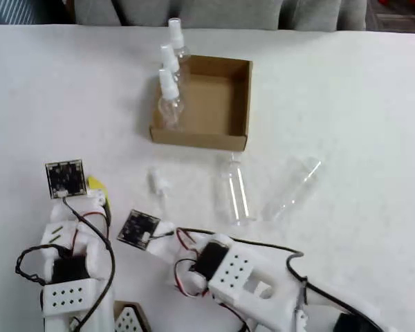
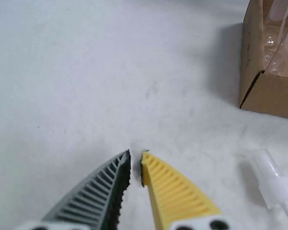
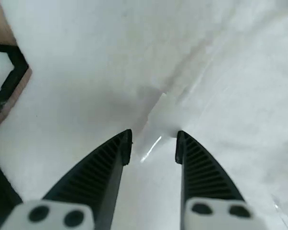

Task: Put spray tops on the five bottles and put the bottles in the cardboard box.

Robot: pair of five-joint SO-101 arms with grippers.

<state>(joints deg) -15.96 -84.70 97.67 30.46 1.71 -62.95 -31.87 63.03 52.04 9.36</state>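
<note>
3 capped bottles (image 1: 169, 97) stand inside the box (image 1: 225, 83), along its left wall, in the upper middle of the high view. Below the box, 2 uncapped bottles lie on the worktop (image 1: 360, 104). The straight bottle (image 1: 235, 194) runs nearly top to bottom of the frame with its neck toward the box. The slanted bottle (image 1: 290, 185) leans toward the upper right.

1 loose spray top (image 1: 157, 182) lies left of them, in the lower middle-left of the frame. Its long axis runs roughly top to bottom, head toward the box and thin tube toward the lower edge.

The right end effector (image 3: 153, 139) has its jaws apart and empty. The spray top lies straight ahead, just past the tips, and its tube end seems to reach between them. The left end effector (image 2: 136, 160) has its jaws almost together, a slit between them, gripping nothing. It sits left of the spray top, near but apart.

The right arm looks nearer and roughly in line with the top's axis, so the pickup probably falls to it. The head likely offers a firmer hold than the tube.
</note>
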